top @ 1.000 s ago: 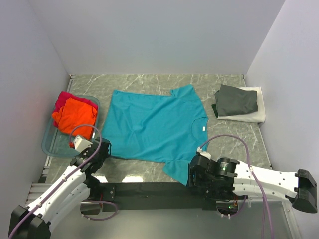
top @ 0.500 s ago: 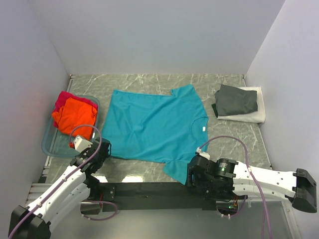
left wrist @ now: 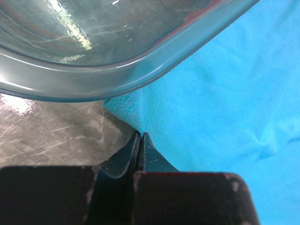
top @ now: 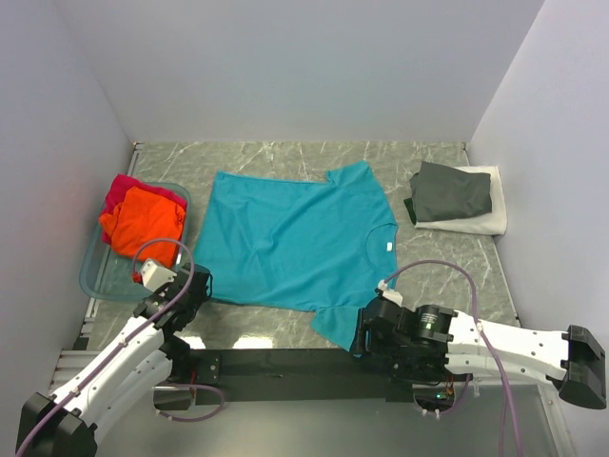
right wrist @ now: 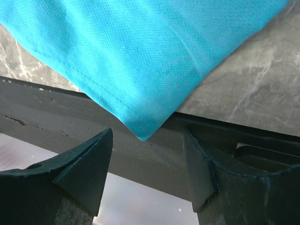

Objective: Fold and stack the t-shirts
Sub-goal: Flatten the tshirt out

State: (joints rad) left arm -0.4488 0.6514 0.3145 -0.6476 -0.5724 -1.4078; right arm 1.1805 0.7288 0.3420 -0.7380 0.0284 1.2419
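Note:
A teal t-shirt (top: 290, 238) lies spread flat mid-table. My left gripper (top: 195, 286) is shut on its near-left hem corner (left wrist: 126, 110); the fingertips (left wrist: 139, 137) meet right at the cloth's edge, beside the tub. My right gripper (top: 366, 333) stands open at the shirt's near sleeve, which overhangs the front rail. That sleeve's corner (right wrist: 145, 133) points into the gap of the right gripper (right wrist: 150, 173) without touching either finger. An orange t-shirt (top: 141, 224) and a magenta-red one (top: 122, 188) sit bunched in the tub. At the back right, a folded dark grey t-shirt (top: 452, 190) rests on a folded white one (top: 487, 221).
The clear bluish tub (top: 95, 276) stands at the left, and its rim (left wrist: 140, 70) is close above my left fingers. A dark rail (right wrist: 56, 117) runs along the table's near edge under the sleeve. Walls enclose the left, back and right sides.
My right gripper has crept slightly left towards the sleeve corner. The left arm and the shirts have not moved.

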